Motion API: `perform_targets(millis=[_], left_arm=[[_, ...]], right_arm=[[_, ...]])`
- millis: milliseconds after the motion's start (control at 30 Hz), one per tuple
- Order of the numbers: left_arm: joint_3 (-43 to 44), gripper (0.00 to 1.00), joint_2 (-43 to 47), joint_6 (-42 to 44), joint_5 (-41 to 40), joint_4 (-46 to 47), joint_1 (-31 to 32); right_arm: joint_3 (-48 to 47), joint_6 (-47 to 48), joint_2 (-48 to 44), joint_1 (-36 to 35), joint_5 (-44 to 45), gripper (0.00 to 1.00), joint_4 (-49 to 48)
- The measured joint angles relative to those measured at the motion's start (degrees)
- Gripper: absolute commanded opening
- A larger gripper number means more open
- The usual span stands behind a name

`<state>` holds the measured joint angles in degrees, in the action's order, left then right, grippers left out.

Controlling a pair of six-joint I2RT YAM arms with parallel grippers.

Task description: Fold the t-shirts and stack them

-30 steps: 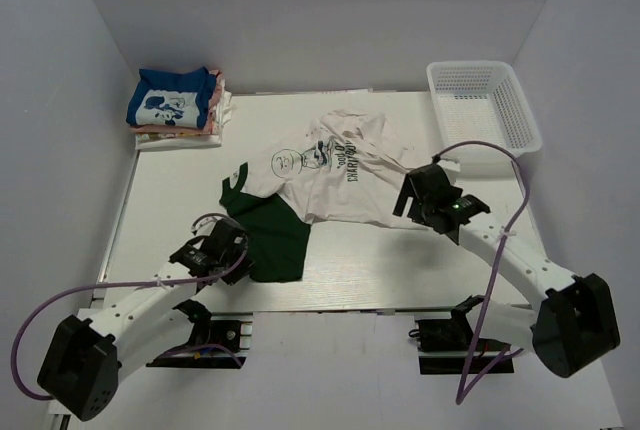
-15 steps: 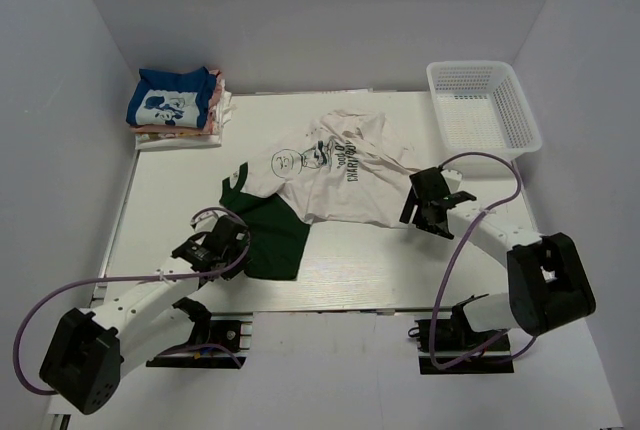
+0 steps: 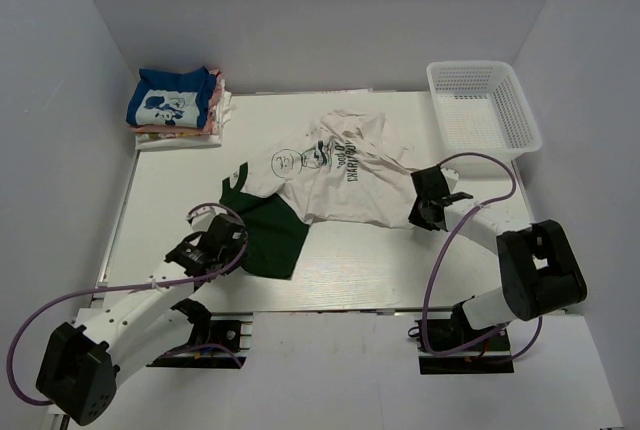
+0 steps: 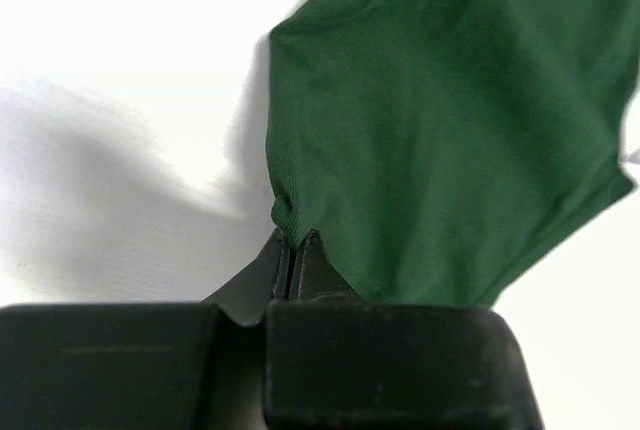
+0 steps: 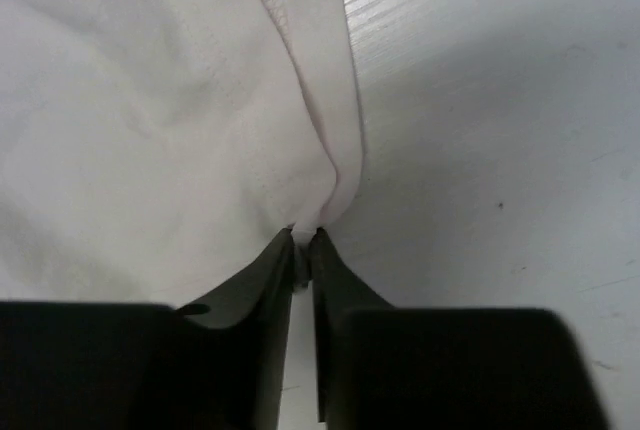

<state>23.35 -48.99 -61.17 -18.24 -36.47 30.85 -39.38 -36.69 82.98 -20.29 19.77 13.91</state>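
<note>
A cream t-shirt [image 3: 345, 185] with a cartoon-boy drawing and dark lettering lies crumpled mid-table, partly overlapping a dark green t-shirt [image 3: 268, 238]. My left gripper [image 3: 230, 242] is shut on the green shirt's near-left corner; in the left wrist view the green cloth [image 4: 440, 130] bunches between the closed tips of the left gripper [image 4: 295, 240]. My right gripper [image 3: 422, 212] sits at the cream shirt's right edge. In the right wrist view the right gripper [image 5: 305, 237] pinches a fold of the cream hem [image 5: 330, 150]. A stack of folded t-shirts [image 3: 175, 105], a blue one on top, sits back left.
A white mesh basket [image 3: 485, 110] stands at the back right corner, holding nothing that shows. White walls enclose the table [image 3: 380, 260] on three sides. Purple cables loop from both arms near the front edge.
My right gripper has gone from open to shut on the cream shirt's edge, and its arm has folded in closer. The left gripper keeps its hold on the green shirt.
</note>
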Motion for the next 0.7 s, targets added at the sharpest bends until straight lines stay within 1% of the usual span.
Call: perform_targets(millis=[33,167,267,367,533,700], left_arm=[[0.3,0.00,0.2,0.3,-0.2,0.0,0.0],[3.4,0.00,1.4,2.8,-0.9,0.6,0.0],[7.8,0.00,2.8,5.8,-2.6,1.8,0.0],[13.7,0.00,4.9,8.9,-5.2,3.3,0.0],[22.3,0.00,9.3,15.2,-7.2,9.4,0.0],[32.4,0.00,10.6,21.1,-9.0,12.6,0.0]], right_arm=[[0.4,0.0,-0.2,0.0,-0.2,0.00,-0.6],[1.0,0.7,-1.5,0.2,-0.9,0.00,-1.5],[0.3,2.4,-5.0,0.1,-1.1,0.00,-0.5],[-2.0,3.1,-10.5,0.0,-0.7,0.00,-0.2],[-6.4,5.0,-22.4,0.0,-0.3,0.00,-0.5],[-13.3,7.0,-30.9,0.0,0.9,0.00,0.5]])
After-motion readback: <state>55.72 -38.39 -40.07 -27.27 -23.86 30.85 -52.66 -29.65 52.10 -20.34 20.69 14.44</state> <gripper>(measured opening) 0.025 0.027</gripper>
